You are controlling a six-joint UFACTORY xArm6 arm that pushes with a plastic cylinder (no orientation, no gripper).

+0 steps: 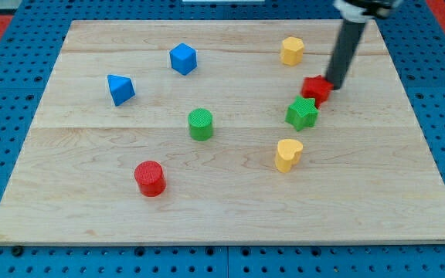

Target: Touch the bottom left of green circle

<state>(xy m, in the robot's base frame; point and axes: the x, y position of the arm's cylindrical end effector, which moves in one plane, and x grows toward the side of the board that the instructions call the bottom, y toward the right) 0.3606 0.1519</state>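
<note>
The green circle [201, 123] stands near the middle of the wooden board [91, 193]. My tip [335, 85] is far to its right, at the view's upper right. The tip touches the right side of a red block [316, 89] whose shape I cannot make out. The dark rod rises from there to the view's top edge.
A green star [302, 113] sits just below the red block. A yellow heart [288, 154] lies lower right of the circle. A yellow block [291, 51], a blue block [183, 59], a blue triangle [120, 89] and a red circle [150, 178] are spread around.
</note>
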